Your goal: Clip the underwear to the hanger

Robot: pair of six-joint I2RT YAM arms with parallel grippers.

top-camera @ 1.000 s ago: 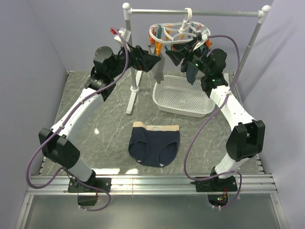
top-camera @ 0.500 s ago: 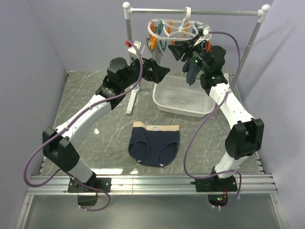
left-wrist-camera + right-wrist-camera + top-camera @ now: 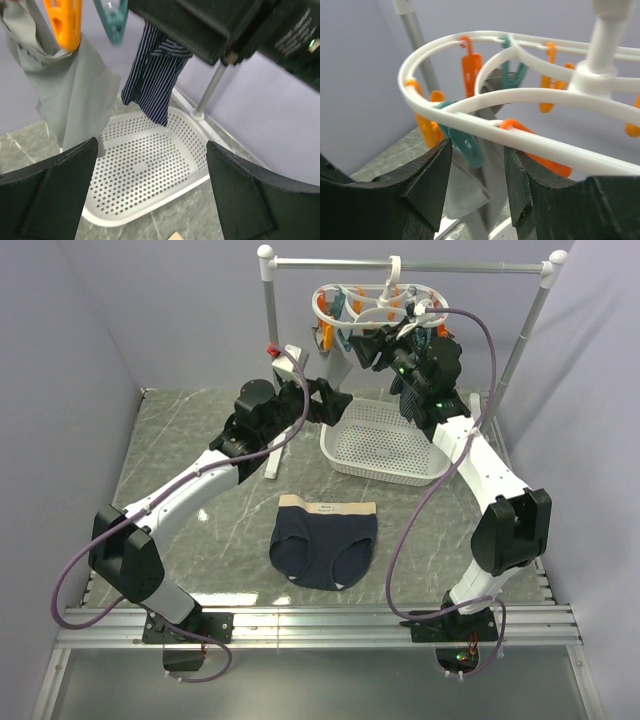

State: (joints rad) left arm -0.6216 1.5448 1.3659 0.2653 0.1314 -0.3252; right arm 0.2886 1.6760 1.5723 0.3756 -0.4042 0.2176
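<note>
All underwear [image 3: 324, 543] edges lie on open tabletop [image 3: 215, 530].

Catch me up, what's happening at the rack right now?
The underwear lies flat on the table, untouched, so it isn't clipped yet. The right gripper is up at the hanger, its fingers either side of a teal clothespin; whether it is squeezing that I cannot tell. The left gripper hangs wide open and empty over the white basket.
</note>
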